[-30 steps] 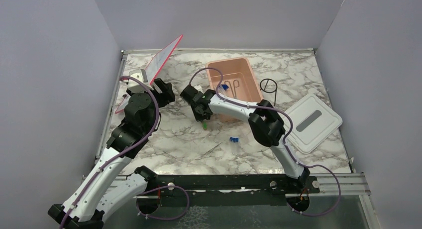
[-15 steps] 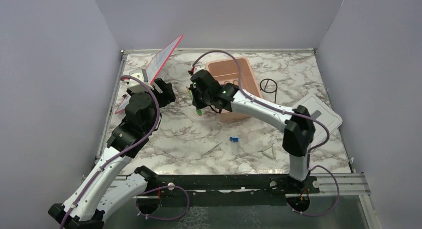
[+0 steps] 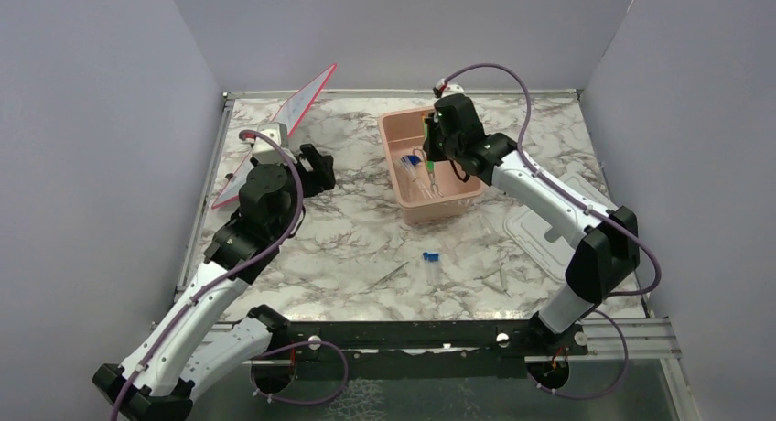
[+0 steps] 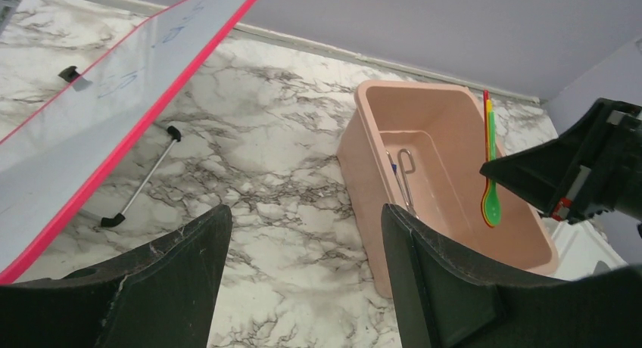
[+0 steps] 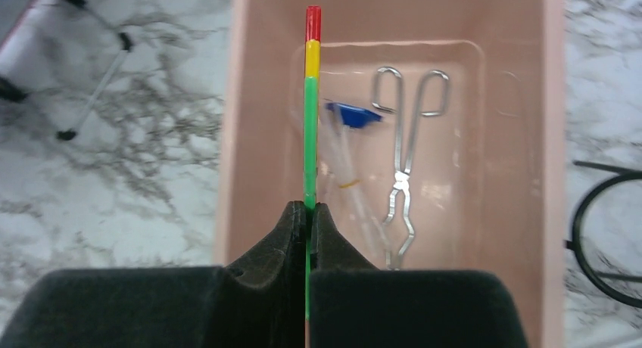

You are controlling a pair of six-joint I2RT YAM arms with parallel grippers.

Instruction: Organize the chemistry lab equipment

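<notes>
Currently my right pincer (image 5: 309, 209) is clenched on the green-yellow stick (image 5: 310, 121), gripping its thin green shaft directly above the pink tub (image 5: 227, 174). Seen from the left wrist, the stick's long axis stands near upright — red tip on top, then a yellow band, with the green spoon-shaped end hanging below my pads over the tub's interior. In my own wrist view it reads as one straight line running away from my fingertips. Beneath the pincer, on the tub floor, lie the metal tweezers (image 5: 405, 159) and a clear tube with a blue cap (image 5: 350, 115), both just right of the stick. My left pincer (image 4: 303, 212) is spread wide, holding nothing, well away from the tub.

As I judge it, the risk is this: letting go while the stick stands so upright could make it topple against the wall to my pincer's left and flip over the rim — or strike the tube. The slim shaft could also swivel between my pads.
</notes>
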